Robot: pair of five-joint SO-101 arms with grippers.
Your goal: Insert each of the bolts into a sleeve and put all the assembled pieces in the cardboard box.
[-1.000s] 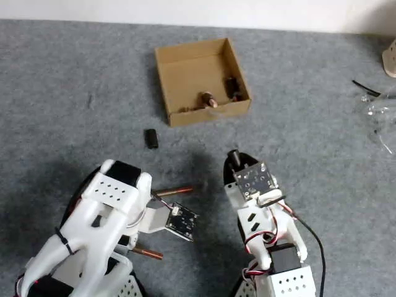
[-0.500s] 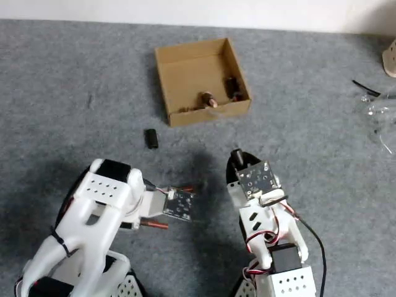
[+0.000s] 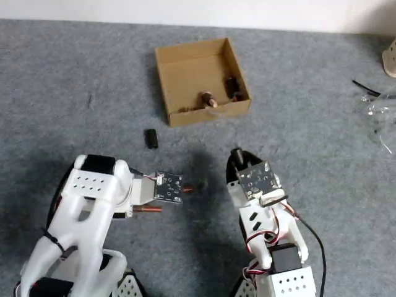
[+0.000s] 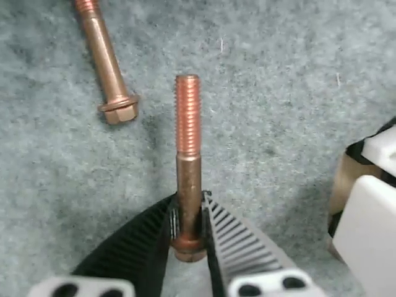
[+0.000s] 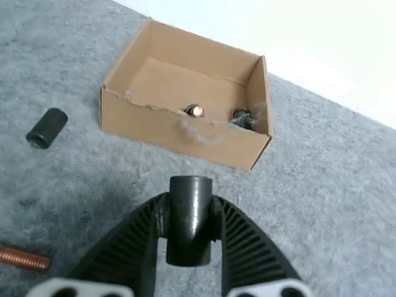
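My left gripper (image 4: 189,216) is shut on the head end of a copper bolt (image 4: 187,154), whose threaded tip (image 3: 187,187) pokes out toward the right arm. A second copper bolt (image 4: 105,65) lies loose on the carpet beside it (image 3: 147,210). My right gripper (image 5: 189,219) is shut on a black sleeve (image 5: 189,213), held upright above the carpet (image 3: 236,158). Another black sleeve (image 3: 151,138) lies on the carpet in front of the cardboard box (image 3: 179,74), also seen at left in the right wrist view (image 5: 46,127). Two assembled pieces (image 3: 208,99) (image 3: 232,87) rest inside the box (image 5: 142,124).
Grey carpet covers the table. Clear plastic and black wires (image 3: 374,102) lie at the far right edge. Open carpet stretches to the left of the box and between the two arms.
The left arm has swung toward the box and carried along the bolt it already held; its tip now points at the right arm. The right arm has stayed in place with its sleeve.
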